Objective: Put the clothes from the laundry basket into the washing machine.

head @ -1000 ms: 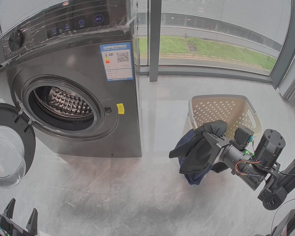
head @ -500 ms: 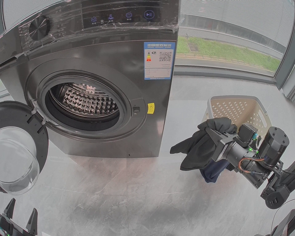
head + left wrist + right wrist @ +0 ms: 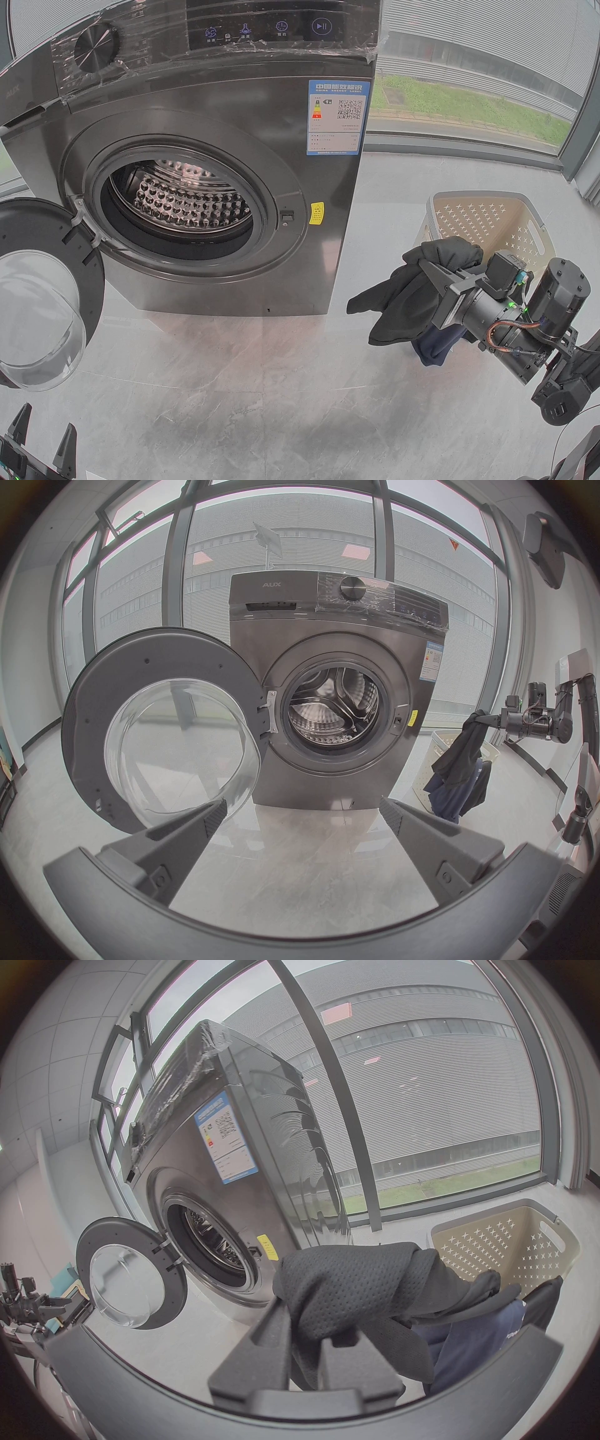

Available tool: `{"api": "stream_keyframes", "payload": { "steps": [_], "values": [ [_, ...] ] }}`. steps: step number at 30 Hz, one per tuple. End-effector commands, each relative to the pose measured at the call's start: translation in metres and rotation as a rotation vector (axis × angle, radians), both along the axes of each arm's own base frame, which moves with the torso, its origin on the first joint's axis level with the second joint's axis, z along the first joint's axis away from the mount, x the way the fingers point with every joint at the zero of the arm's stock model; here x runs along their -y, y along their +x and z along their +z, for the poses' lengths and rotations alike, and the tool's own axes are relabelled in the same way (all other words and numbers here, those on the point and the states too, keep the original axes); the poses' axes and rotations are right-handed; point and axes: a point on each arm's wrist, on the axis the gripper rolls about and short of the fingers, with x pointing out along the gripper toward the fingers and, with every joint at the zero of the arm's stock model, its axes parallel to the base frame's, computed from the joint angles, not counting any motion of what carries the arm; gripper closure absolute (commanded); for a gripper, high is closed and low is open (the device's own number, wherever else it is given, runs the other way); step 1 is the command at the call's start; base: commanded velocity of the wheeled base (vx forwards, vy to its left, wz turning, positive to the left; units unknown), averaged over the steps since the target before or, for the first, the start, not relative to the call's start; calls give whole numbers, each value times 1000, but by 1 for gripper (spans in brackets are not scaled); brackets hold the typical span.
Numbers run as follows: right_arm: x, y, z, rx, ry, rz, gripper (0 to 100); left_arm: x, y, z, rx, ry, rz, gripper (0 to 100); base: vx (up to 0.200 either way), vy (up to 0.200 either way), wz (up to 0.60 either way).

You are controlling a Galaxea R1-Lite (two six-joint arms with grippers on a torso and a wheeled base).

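Note:
My right gripper (image 3: 437,275) is shut on a bundle of dark clothes (image 3: 409,294), a black garment over a navy one (image 3: 437,344), hanging above the floor just left of the beige laundry basket (image 3: 494,219). In the right wrist view the black garment (image 3: 362,1297) drapes over the closed fingers. The grey washing machine (image 3: 206,156) stands at the left with its drum (image 3: 181,200) exposed and its round glass door (image 3: 37,312) swung wide. My left gripper (image 3: 40,437) sits low at the near left, open, holding nothing. In the left wrist view the clothes (image 3: 462,774) hang to the right of the machine (image 3: 337,692).
Glass window walls (image 3: 487,75) run behind the basket and machine. Bare grey floor (image 3: 281,387) lies between me and the machine's front. The open door juts out to the left of the drum opening.
The head view has shifted, so the machine now sits further right in the picture. My right gripper still holds the clothes in much the same pose beside the basket.

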Motion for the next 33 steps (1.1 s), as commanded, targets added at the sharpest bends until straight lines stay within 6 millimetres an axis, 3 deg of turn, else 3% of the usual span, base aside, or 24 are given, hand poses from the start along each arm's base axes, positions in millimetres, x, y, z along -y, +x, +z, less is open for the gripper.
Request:
{"api": "stream_keyframes", "payload": {
  "steps": [1, 8, 33],
  "values": [
    [0, 0, 0, 2, 1, -1, 100, 0, 1, -5, -8, 1, 1, 0, -200, 0, 0],
    [0, 0, 0, 1, 3, -1, 100, 0, 1, -5, -8, 1, 1, 0, 0, 0, 0],
    [1, 0, 1, 2, 3, -1, 100, 0, 1, -5, -8, 1, 1, 0, 0, 184, 0]
  ]
}}
